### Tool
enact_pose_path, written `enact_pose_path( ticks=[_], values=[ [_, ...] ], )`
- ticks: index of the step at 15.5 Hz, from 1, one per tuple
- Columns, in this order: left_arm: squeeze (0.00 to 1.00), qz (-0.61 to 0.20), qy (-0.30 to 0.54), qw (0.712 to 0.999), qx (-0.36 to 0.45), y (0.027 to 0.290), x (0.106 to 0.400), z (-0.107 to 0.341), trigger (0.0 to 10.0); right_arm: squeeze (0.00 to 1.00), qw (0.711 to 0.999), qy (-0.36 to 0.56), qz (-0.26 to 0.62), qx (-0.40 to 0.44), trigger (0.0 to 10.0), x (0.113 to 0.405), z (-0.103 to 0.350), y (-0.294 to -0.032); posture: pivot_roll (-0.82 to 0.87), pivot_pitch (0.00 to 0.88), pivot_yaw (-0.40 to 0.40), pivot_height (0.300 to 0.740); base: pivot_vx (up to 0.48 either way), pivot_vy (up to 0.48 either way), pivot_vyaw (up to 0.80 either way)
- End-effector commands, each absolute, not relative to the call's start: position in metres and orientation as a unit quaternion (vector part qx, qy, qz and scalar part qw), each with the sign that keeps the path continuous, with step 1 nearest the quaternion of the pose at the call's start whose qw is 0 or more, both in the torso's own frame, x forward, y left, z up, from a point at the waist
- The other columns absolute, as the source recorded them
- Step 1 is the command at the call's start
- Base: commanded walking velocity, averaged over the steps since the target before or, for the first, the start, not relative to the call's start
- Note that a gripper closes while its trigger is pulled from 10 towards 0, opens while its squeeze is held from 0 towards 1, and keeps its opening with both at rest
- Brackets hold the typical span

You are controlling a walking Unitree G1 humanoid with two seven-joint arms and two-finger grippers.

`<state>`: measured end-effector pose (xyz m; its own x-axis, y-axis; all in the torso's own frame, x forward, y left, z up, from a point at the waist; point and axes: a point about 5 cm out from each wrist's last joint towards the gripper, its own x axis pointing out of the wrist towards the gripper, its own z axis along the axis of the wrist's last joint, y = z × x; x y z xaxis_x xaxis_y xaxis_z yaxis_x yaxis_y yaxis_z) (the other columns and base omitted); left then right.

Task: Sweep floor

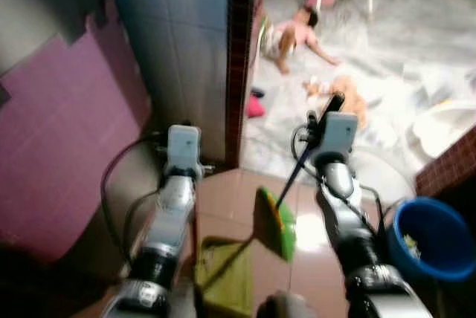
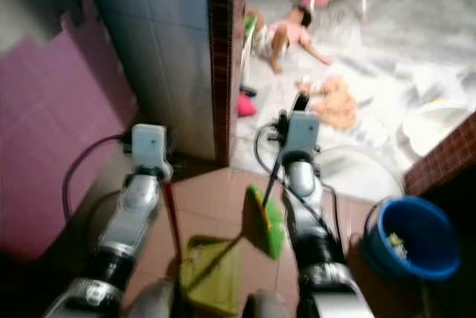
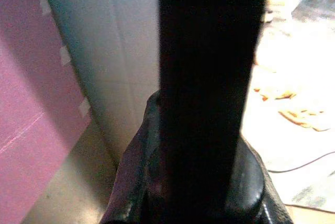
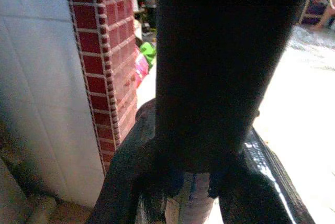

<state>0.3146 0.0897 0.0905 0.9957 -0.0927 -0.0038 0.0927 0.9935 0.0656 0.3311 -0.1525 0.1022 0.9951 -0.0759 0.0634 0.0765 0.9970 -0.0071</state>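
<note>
A green broom head (image 1: pixel 277 225) rests on the brown floor tiles (image 1: pixel 238 199) between my two arms. Its black handle (image 1: pixel 297 166) slants up to my right gripper (image 4: pixel 204 182), which is shut on it. A yellow-green dustpan (image 1: pixel 223 277) lies on the tiles just short of the broom head. Its thin dark handle (image 2: pixel 171 214) rises toward my left arm (image 1: pixel 167 214). My left gripper (image 3: pixel 201 192) is shut around a thick black handle (image 3: pixel 209 77). The picture is blurred.
A tiled wall ending in a red brick edge (image 1: pixel 239 58) stands straight ahead, with a pink wall (image 1: pixel 67 132) to the left. A blue bucket (image 1: pixel 431 240) sits at the right by a low brick wall (image 1: pixel 450 162). Beyond lie a person in pink (image 1: pixel 294 36), an orange toy (image 1: pixel 342 95) and a white basin (image 1: pixel 446 125).
</note>
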Motion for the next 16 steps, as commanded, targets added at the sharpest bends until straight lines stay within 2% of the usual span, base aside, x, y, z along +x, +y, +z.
enact_pose_path(
  ticks=[1, 3, 16],
  values=[
    [0.0, -0.054, 0.018, 0.997, 0.043, 0.09, 0.312, 0.084, 10.0, 0.0, 0.999, -0.013, -0.044, -0.011, 10.0, 0.33, 0.096, -0.156, -0.01, 0.056, -0.032, 0.731, -0.255, 0.0, 0.0],
    [0.0, -0.049, 0.019, 0.998, 0.039, 0.09, 0.312, 0.084, 10.0, 0.0, 0.999, -0.008, -0.04, -0.01, 10.0, 0.329, 0.093, -0.156, -0.01, 0.06, -0.04, 0.731, -0.244, 0.0, 0.0],
    [0.0, -0.029, 0.0, 0.999, 0.042, 0.109, 0.307, 0.09, 10.0, 0.0, 0.999, -0.008, -0.03, -0.012, 10.0, 0.328, 0.093, -0.154, -0.02, 0.063, -0.045, 0.731, 0.0, 0.0, 0.0]
  ],
)
